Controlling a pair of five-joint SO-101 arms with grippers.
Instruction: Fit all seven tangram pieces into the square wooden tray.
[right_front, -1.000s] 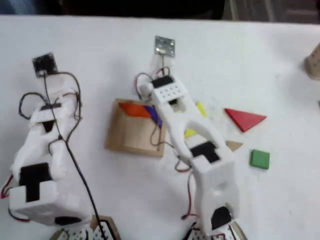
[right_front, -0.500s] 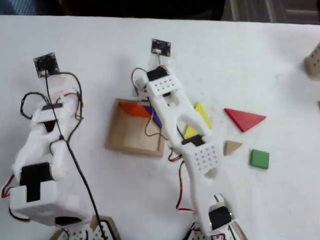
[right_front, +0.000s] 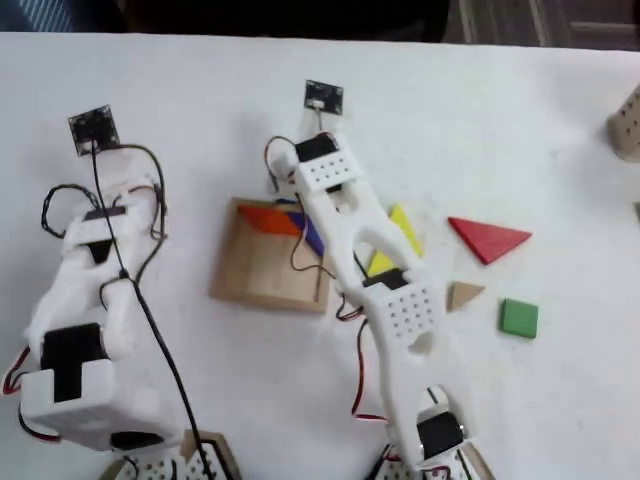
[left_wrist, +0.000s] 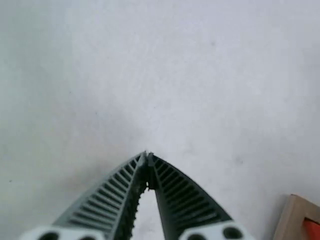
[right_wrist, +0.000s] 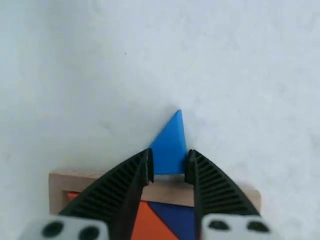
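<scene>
The square wooden tray (right_front: 262, 275) lies mid-table with an orange piece (right_front: 268, 218) and a dark blue piece (right_front: 311, 236) along its far side. My right arm (right_front: 345, 215) stretches over the tray's far right corner. In the right wrist view my right gripper (right_wrist: 169, 162) is shut on a light blue triangle (right_wrist: 170, 142), which sits over the tray's far rim (right_wrist: 225, 192) with its tip pointing out over the table. My left gripper (left_wrist: 146, 159) is shut, holding nothing, above bare table left of the tray.
Right of the tray lie a yellow piece (right_front: 403, 225) (right_front: 380, 263), a red triangle (right_front: 490, 238), a small tan triangle (right_front: 463, 293) and a green square (right_front: 519, 318). The folded left arm (right_front: 85, 290) stands at the left. A tray corner (left_wrist: 300, 220) shows in the left wrist view.
The right arm stretched forward and slightly left over the tray's far edge a second ago, then held still. The left arm has not moved.
</scene>
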